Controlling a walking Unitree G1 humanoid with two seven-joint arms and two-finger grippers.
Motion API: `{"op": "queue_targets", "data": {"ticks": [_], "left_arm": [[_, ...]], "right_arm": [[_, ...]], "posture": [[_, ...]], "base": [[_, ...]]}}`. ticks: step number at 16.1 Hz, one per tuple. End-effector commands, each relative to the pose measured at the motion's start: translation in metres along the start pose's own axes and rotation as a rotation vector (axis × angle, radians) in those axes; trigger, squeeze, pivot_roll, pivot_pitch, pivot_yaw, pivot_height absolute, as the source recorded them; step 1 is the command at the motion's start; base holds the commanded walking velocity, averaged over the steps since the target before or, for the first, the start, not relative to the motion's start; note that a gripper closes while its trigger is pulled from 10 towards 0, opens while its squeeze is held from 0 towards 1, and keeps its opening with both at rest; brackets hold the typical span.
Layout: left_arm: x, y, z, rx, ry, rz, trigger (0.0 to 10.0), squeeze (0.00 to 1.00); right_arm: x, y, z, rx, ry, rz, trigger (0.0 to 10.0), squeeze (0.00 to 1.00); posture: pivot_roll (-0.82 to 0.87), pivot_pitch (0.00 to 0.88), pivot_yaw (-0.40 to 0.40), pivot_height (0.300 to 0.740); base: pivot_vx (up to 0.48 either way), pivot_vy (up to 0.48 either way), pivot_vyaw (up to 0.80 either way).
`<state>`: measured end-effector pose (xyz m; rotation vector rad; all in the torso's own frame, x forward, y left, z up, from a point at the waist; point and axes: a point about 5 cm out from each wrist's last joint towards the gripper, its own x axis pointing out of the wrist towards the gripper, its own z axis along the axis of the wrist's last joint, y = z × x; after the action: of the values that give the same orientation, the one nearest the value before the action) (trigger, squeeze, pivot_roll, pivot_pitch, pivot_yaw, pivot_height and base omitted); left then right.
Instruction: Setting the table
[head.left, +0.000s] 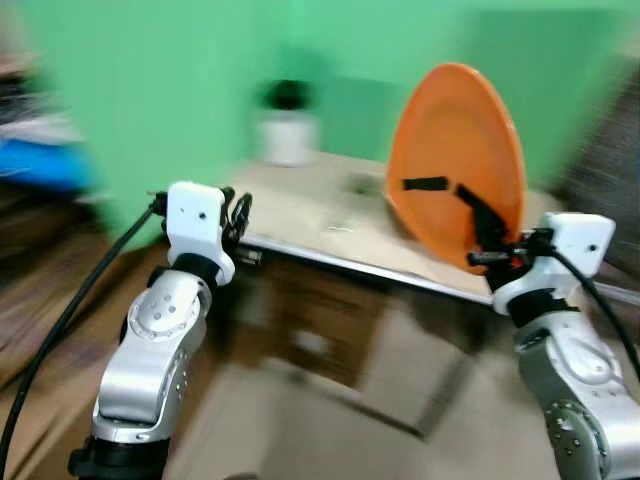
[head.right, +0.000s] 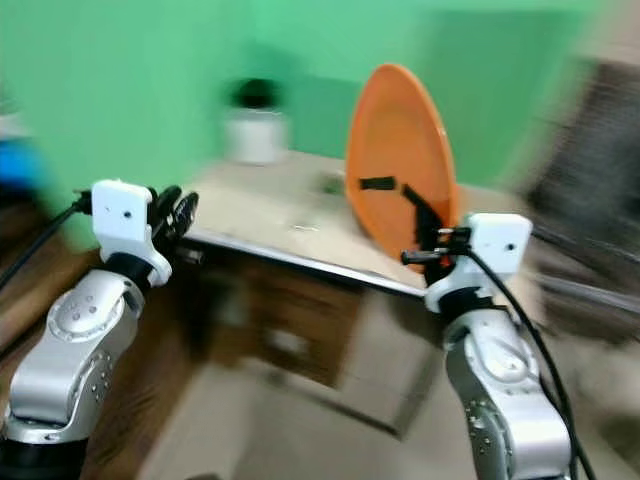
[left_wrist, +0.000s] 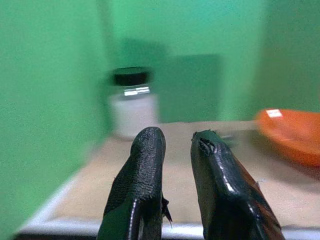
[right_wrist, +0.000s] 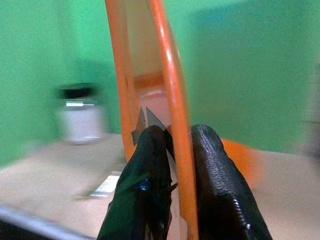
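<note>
Ahead of us a green wall (head.left: 180, 90) backs a pale table (head.left: 330, 215), all blurred. Our right gripper (head.left: 480, 235) holds an orange plate (head.left: 455, 160) upright on its edge above the table's right side, fingers (right_wrist: 150, 170) clamped on its rim. On the far left of the table sits a white jar (head.left: 287, 125) with a black lid. Our left gripper (head.left: 238, 215) hangs before the table's near left edge, empty, its fingers (left_wrist: 145, 170) slightly apart

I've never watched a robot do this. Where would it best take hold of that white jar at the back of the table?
Likely around its white body, just under the black lid. The white jar stands upright near the table's back left corner by the green wall, so the free left claw could come in level from the front, where the tabletop looks bare.
</note>
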<state>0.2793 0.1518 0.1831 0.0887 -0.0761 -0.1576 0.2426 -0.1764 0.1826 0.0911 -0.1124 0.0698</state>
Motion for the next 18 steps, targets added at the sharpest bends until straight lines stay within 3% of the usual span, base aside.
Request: {"op": "queue_targets", "data": {"ticks": [1, 5, 9, 10, 11, 13, 18], "left_arm": [[0.001, -0.001, -0.003, -0.019, 0.008, 0.022, 10.0, 0.00], [-0.003, -0.004, -0.005, -0.032, -0.046, 0.077, 10.0, 0.00], [-0.004, 0.000, -0.007, -0.009, -0.039, 0.078, 10.0, 0.00], [-0.005, 0.002, -0.007, 0.023, -0.031, 0.072, 10.0, 0.00], [-0.006, 0.002, -0.011, 0.033, 0.043, -0.015, 10.0, 0.00], [-0.007, 0.003, -0.011, 0.059, 0.050, -0.064, 10.0, 0.00], [-0.002, -0.001, -0.014, 0.040, 0.060, -0.074, 10.0, 0.00]], "right_arm": [[0.000, -0.002, 0.011, -0.014, -0.054, -0.015, 10.0, 0.00], [-0.003, -0.009, 0.013, -0.022, -0.055, -0.043, 10.0, 0.00], [-0.003, -0.014, 0.009, -0.007, -0.039, -0.067, 10.0, 0.00], [-0.004, -0.015, 0.008, 0.022, -0.038, -0.075, 10.0, 0.00], [-0.006, -0.015, 0.006, 0.048, -0.036, -0.093, 10.0, 0.00], [-0.008, -0.015, 0.004, 0.047, -0.027, -0.106, 10.0, 0.00], [-0.010, -0.016, 0.003, 0.034, -0.009, -0.115, 10.0, 0.00]], "posture": [[0.03, 0.000, -0.047, 0.740], [0.04, 0.000, -0.057, 0.740], [0.05, 0.000, -0.060, 0.740], [0.05, 0.000, -0.057, 0.740], [0.04, 0.000, -0.055, 0.740], [0.04, 0.000, -0.048, 0.740], [0.02, 0.000, -0.040, 0.740]], "base": [[0.000, 0.000, -0.80], [0.000, 0.000, -0.80], [0.000, 0.000, -0.80], [0.000, 0.000, -0.80], [0.000, 0.000, -0.80], [0.000, 0.000, -0.80], [0.000, 0.000, -0.80]]}}
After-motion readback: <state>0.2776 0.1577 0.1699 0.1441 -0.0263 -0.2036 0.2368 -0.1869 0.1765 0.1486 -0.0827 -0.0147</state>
